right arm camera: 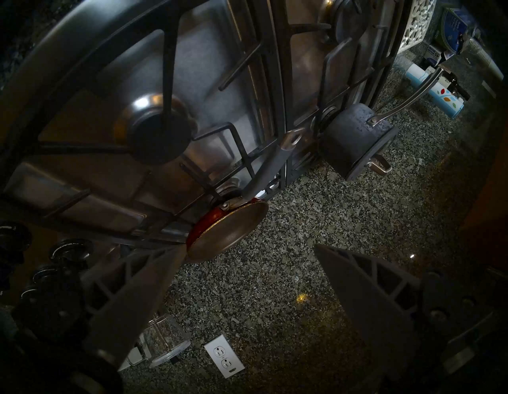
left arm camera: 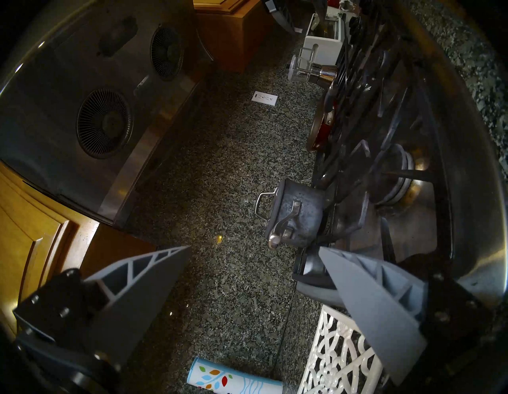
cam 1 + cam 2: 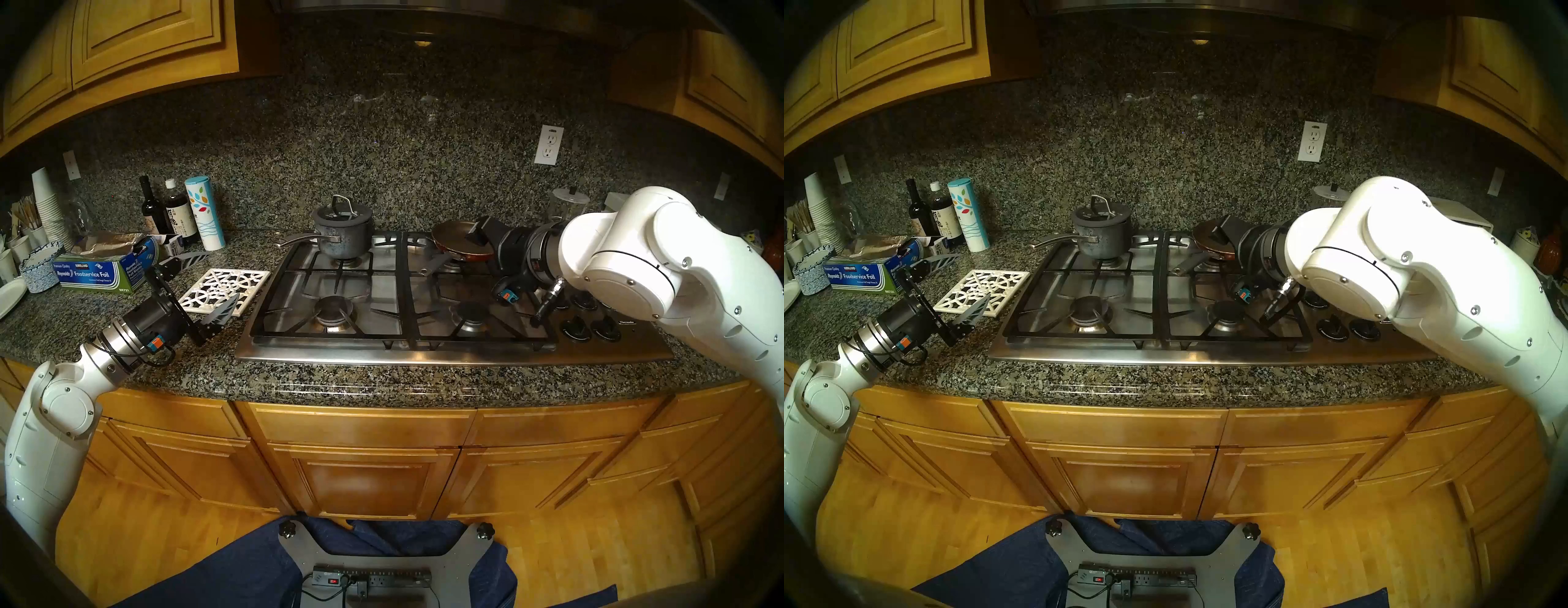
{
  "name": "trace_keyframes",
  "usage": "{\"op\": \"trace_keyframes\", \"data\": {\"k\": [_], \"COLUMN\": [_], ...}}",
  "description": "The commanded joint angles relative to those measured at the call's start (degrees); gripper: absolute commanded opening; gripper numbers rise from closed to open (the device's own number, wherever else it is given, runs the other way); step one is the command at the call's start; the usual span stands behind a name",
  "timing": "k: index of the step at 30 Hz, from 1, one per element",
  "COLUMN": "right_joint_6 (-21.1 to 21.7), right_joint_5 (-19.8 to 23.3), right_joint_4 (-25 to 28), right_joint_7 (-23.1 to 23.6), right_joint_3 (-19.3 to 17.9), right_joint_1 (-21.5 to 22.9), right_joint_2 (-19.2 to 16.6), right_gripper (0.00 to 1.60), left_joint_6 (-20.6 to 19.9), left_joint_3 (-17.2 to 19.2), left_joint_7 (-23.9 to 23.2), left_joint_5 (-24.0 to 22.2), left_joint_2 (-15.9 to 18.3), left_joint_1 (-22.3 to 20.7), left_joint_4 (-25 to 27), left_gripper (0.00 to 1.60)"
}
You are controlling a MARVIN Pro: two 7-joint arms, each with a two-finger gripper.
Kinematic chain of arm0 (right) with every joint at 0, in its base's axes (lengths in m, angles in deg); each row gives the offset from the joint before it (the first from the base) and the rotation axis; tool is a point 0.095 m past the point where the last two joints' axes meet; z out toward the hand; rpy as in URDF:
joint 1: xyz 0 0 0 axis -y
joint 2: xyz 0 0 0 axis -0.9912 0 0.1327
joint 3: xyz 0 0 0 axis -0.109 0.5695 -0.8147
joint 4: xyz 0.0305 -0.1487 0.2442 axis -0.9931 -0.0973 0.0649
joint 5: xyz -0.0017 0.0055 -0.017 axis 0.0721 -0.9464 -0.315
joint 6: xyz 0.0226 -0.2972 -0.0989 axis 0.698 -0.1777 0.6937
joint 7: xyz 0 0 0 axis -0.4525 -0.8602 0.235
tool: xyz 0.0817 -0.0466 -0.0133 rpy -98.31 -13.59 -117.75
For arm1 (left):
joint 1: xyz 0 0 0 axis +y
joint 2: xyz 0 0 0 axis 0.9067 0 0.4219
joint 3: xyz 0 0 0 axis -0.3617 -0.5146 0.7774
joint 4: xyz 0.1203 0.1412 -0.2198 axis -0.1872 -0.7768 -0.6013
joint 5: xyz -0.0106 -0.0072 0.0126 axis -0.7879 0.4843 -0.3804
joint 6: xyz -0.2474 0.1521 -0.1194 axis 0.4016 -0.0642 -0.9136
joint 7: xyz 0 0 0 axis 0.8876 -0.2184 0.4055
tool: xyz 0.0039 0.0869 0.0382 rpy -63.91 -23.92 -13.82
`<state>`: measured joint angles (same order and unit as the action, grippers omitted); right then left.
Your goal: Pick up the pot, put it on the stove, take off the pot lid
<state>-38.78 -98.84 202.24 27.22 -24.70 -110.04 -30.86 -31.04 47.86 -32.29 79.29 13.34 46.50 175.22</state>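
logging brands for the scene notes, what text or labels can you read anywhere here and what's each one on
"KIRKLAND" – top of the foil box.
"Reynolds Foodservice Foil" – front of the same box.
"Premium Quality" – small print at the box's upper left corner.
Dark bottle: label with characters, too small to read.
Cooktop: a small brand mark by the knobs, too blurred to read.
Tall patterned canister: leaf design only, no readable words.

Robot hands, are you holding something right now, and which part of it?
Nothing. The left gripper and the right gripper are both open and empty. The pot sits on the stove.
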Motion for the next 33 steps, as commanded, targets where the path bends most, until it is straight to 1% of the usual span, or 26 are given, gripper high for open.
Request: {"op": "trace_keyframes", "data": {"k": [1,6,10,20,26,28,29,30,31,32,33], "right_joint_6": [0.2,0.2,0.2,0.2,0.2,0.2,0.2,0.2,0.2,0.2,0.2], "right_joint_5": [-0.3,-0.3,-0.3,-0.3,-0.3,-0.3,-0.3,-0.3,-0.3,-0.3,-0.3], "right_joint_4": [0.0,0.0,0.0,0.0,0.0,0.0,0.0,0.0,0.0,0.0,0.0], "right_joint_7": [-0.2,-0.3,-0.3,-0.3,-0.3,-0.3,-0.3,-0.3,-0.3,-0.3,-0.3], "right_joint_3": [-1.3,-1.2,-1.2,-1.1,-1.1,-1.1,-1.1,-1.1,-1.1,-1.1,-1.1], "right_joint_1": [1.3,1.4,1.4,1.4,1.4,1.4,1.4,1.4,1.4,1.4,1.4], "right_joint_2": [-0.1,-0.2,-0.2,-0.2,-0.2,-0.2,-0.2,-0.2,-0.2,-0.2,-0.2], "right_gripper": [1.60,1.60,1.60,1.60,1.60,1.60,1.60,1.60,1.60,1.60,1.60], "left_joint_6": [-0.5,-0.7,-1.9,-4.6,-6.8,-7.4,-8.3,-8.5,-9.6,-10.1,-11.0], "left_joint_3": [1.0,0.4,-0.7,-3.2,-5.9,-7.2,-7.9,-8.8,-9.3,-10.2,-10.7], "left_joint_7": [0.5,1.5,2.0,1.7,1.5,1.3,1.6,1.2,1.6,1.3,1.6], "left_joint_5": [0.4,3.4,5.1,5.4,5.4,5.7,5.6,6.0,5.7,5.9,5.8], "left_joint_2": [0.1,-0.4,-0.7,-0.4,0.0,-0.3,0.2,-0.3,0.4,0.2,0.5], "left_joint_1": [-0.8,-2.1,-4.0,-7.8,-10.6,-12.4,-12.2,-13.8,-13.2,-14.3,-14.3], "left_joint_4": [0.9,0.3,0.2,1.6,1.9,1.7,2.2,1.9,2.6,2.5,2.8], "left_gripper": [1.60,1.60,1.60,1.60,1.60,1.60,1.60,1.60,1.60,1.60,1.60]}}
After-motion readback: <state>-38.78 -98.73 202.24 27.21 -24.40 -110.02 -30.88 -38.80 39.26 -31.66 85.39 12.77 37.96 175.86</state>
